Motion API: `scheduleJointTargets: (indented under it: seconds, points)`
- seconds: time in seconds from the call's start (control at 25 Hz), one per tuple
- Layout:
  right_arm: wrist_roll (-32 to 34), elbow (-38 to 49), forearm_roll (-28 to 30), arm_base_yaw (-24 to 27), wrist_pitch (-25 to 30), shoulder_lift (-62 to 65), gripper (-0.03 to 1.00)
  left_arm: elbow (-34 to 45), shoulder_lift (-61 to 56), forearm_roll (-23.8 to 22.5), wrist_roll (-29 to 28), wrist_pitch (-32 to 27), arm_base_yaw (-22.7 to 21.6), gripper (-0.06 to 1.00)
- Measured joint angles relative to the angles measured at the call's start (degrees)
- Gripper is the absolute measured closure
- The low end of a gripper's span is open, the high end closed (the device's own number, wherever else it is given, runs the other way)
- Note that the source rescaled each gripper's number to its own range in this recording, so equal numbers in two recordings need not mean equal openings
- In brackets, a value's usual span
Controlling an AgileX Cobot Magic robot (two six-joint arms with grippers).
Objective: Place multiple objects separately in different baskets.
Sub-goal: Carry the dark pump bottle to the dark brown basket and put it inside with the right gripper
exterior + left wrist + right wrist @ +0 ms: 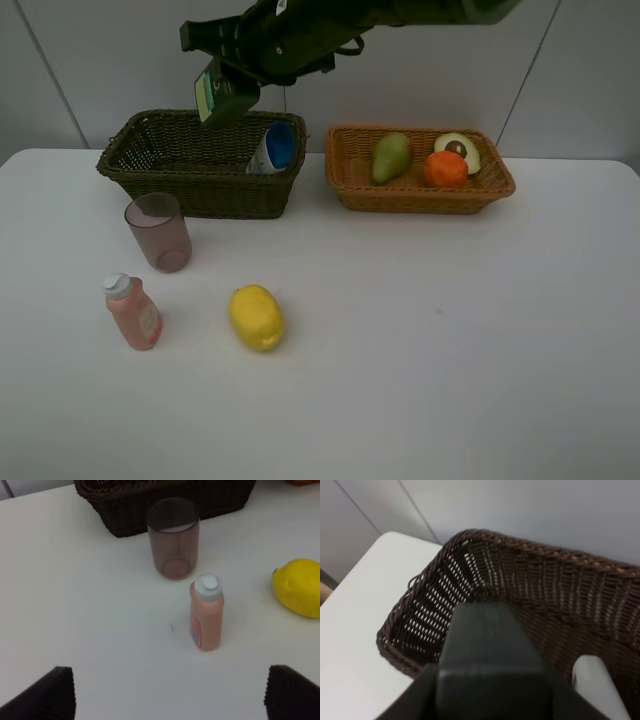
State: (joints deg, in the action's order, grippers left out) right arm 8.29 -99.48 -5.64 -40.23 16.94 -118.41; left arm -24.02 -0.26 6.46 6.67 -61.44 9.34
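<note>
Basket (200,195) of dark woven wicker, green box (213,92) held above, translucent cup (158,235)

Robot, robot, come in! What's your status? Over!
Left gripper open. Right gripper holding dark green box over dark basket. Lemon, pink cup, pink bottle on table. Nothing in the way.

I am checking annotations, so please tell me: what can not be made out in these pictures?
Right wrist view: a dark blurred mass close to the lens hides the jaws.
Exterior view: the dark basket's front wall hides the white blue-lined cup's base; the dark green box's label is too small to read.
Left wrist view: the frame edge cuts off the lemon; the pink bottle's label is blurred.
</note>
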Motion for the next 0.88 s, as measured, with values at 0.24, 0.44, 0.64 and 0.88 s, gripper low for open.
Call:
scheduleJointTargets:
  seconds: [0.24,0.44,0.64,0.88]
  points:
    - [0.0,0.0,1.8,0.1,-7.4,-6.1,0.92,0.0,0.0,0.0,0.0,0.0,0.0,-0.05]
    - [0.0,0.0,2.0,0.2,-10.3,-10.0,0.92,0.0,0.0,0.0,0.0,0.0,0.0,-0.05]
    - [0.0,0.0,4.1,0.2,-11.8,-10.5,0.92,0.0,0.0,0.0,0.0,0.0,0.0,-0.05]
    - [0.0,0.0,6.5,0.2,-12.6,-10.5,0.92,0.0,0.0,0.0,0.0,0.0,0.0,-0.05]
